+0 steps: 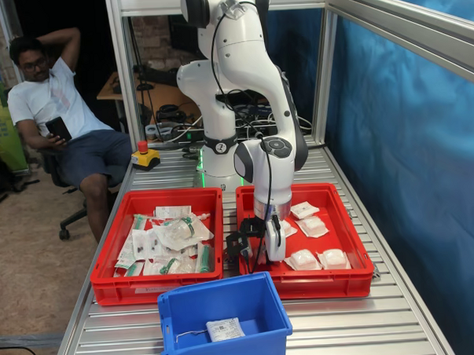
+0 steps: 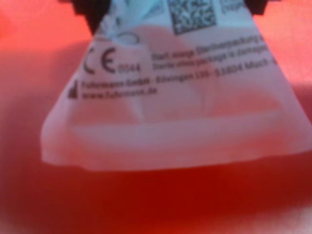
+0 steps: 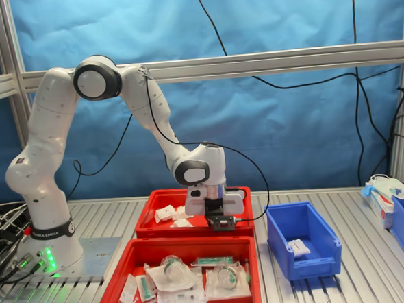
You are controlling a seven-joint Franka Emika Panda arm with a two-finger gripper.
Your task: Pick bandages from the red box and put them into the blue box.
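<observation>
One bandage packet (image 2: 165, 92) hangs pinched by its top edge in the gripper (image 1: 256, 251), low over the red box (image 1: 348, 279). It looks light, thin and floppy, so an edge pinch suits it. Next to the red box waits the blue box (image 1: 223, 308).

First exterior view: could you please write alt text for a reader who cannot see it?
A white robot arm reaches down into the right-hand red box, its gripper low among white bandages. A second red tray, crowded with packets, sits on the first exterior view's left, with a blue box holding one flat packet in front.
</observation>
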